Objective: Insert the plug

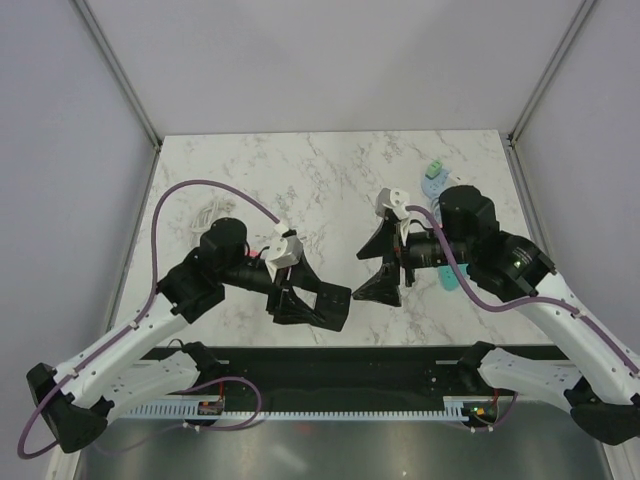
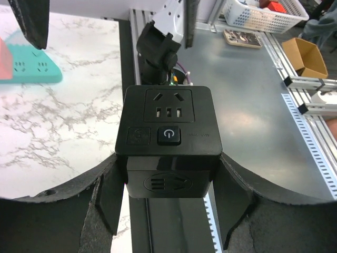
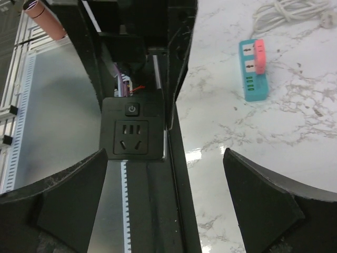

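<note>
Being grasped in left gripper [image 2: 169,190] jaws, the black socket cube [image 2: 168,121] is being presented; right gripper [image 3: 166,200] jaws released, white cable [image 3: 279,13] ungrasped.

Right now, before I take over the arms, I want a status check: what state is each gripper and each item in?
left gripper: shut on the black socket cube.
black socket cube: clamped in the air, sockets empty.
right gripper: open, empty.
teal power strip: flat on the table, pink piece on one end.
white cable: coiled loose on the table.
</note>
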### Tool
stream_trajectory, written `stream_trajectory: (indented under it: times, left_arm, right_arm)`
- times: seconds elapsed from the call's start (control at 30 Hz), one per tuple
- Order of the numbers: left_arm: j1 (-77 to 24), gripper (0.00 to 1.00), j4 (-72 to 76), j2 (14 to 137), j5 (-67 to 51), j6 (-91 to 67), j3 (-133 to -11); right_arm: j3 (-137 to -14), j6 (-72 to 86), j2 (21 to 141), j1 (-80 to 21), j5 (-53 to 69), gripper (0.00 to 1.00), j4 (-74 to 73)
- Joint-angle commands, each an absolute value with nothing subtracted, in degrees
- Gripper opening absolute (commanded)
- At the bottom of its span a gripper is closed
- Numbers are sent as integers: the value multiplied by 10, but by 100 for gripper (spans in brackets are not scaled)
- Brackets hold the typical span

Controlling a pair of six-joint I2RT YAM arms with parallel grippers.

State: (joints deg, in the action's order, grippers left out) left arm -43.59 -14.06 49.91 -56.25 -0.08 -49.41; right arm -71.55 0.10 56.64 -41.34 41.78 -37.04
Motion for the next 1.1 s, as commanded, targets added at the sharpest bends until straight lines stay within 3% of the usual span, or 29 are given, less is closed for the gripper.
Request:
stream_trajectory:
  times: [0.0,0.53,0.67,0.73,0.77,0.87,0.9,0.97,1.03,1.07]
  left_arm:
    - [-432,2,-145,504,-599,-11,-508]
    - [-432,2,-148,530,-601,18,-511]
    - [-432,2,-148,533,-602,24,-512]
    - [-432,2,-149,533,-602,27,-512]
    - [-432,4,-148,533,-599,26,-513]
    - [-432,46,-149,524,-557,23,-515]
    - [-432,62,-149,522,-533,21,-516]
    - [-432,67,-148,517,-518,23,-519]
    - [-432,77,-149,512,-482,13,-525]
    - [-432,87,-151,513,-446,11,-529]
  right_arm:
    - [-741,-32,590,-430,477,98,-403]
    - [-760,-20,689,-543,366,95,-410]
    - [-752,-23,693,-549,355,78,-407]
    - [-746,-24,691,-549,342,59,-405]
    - [-744,-25,688,-550,338,39,-404]
    - [-733,-23,678,-550,320,0,-403]
    - [-728,-12,674,-551,314,0,-400]
    - [-709,-1,658,-550,290,0,-388]
    - [-687,34,646,-551,267,0,-369]
    - [-680,46,634,-551,239,0,-365]
